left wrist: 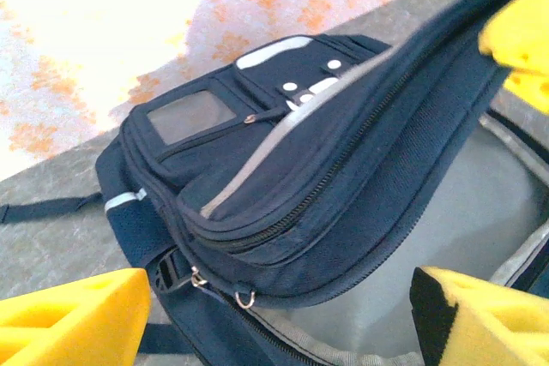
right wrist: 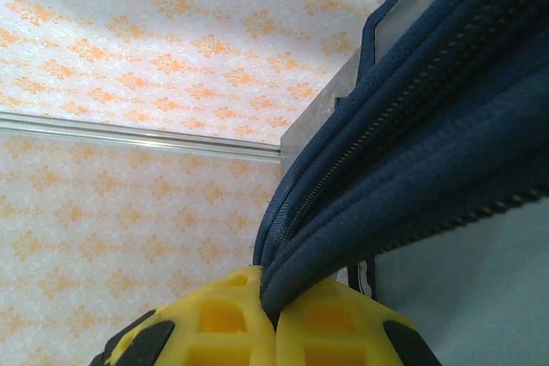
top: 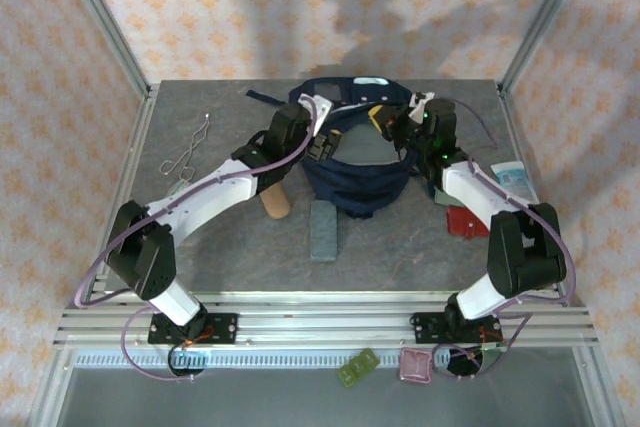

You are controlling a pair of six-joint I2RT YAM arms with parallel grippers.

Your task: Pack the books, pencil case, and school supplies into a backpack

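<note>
Across the table (top: 220,247), the right hand (right wrist: 274,315) is pinching the soft backpack (left wrist: 283,169) by its zippered rim, likely the surest hold; the left hand (left wrist: 274,319) is hovering spread.

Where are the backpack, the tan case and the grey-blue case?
backpack (top: 355,190): top view, its navy front wall.
tan case (top: 275,204): top view, its rounded near end.
grey-blue case (top: 323,230): top view, middle of its flat top.

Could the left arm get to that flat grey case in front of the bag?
Probably yes: the flat grey case lies uncovered on the table, and the left fingers are open and empty.
</note>
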